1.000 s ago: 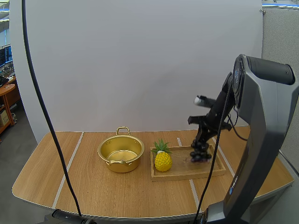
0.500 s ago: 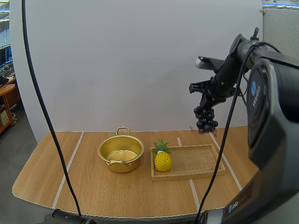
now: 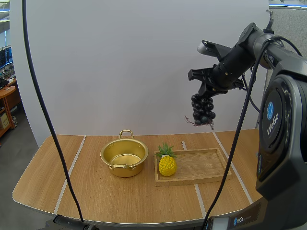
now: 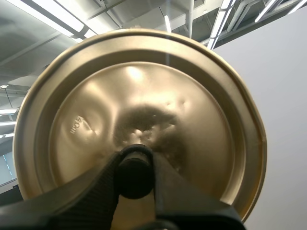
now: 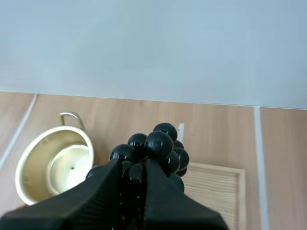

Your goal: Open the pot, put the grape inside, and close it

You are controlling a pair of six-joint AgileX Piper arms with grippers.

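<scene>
1. The grapes are pinched by the right hand, high above the wooden tray, well apart from the open pot.
2. The lid is held by its knob in the left hand.
3. Berries could be shaken loose by a fast swing.
4. The pineapple between could be clipped by a low path.
</scene>
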